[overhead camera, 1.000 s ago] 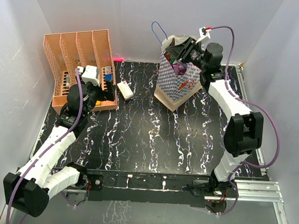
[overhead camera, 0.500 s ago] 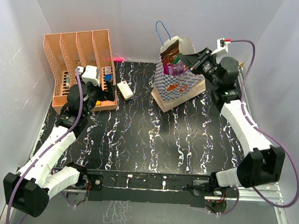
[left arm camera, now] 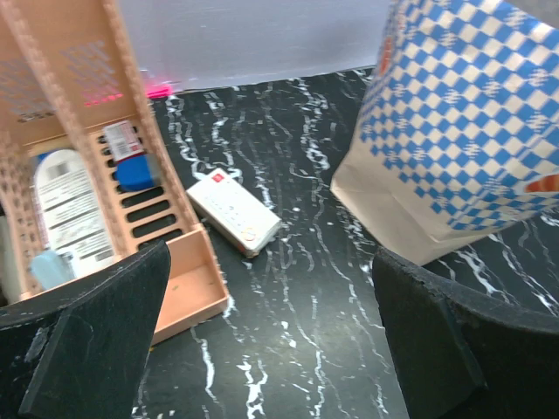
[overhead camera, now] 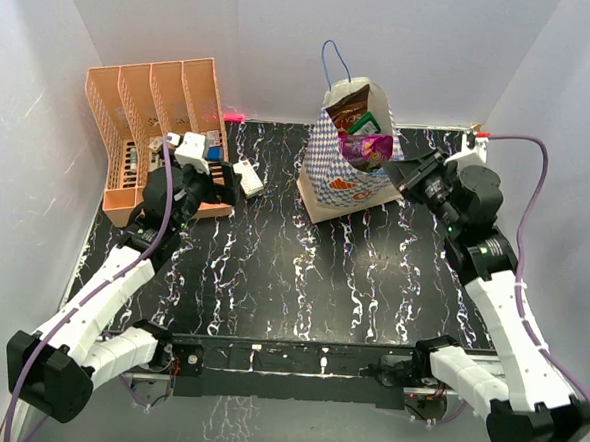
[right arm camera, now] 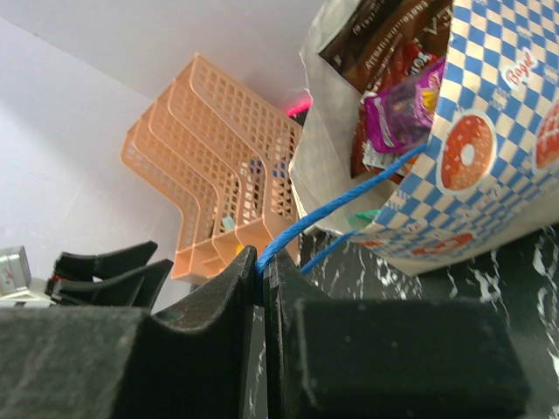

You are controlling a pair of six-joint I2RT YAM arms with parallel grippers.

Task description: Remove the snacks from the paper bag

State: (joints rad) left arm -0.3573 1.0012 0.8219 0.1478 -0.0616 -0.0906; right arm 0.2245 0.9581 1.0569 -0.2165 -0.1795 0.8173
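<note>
left jaws: spread wide, empty, by the pink organiser at the far-left corner | right jaws: pinched on the blue cord handle | paper bag: far edge of counter, tilted; snacks inside

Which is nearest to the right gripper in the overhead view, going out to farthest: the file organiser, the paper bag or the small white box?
From the right gripper:
1. The paper bag, right beside it on the left; the gripper pinches its blue handle.
2. The small white box, lying on the table further left, past the bag.
3. The file organiser, at the back left corner.
</note>
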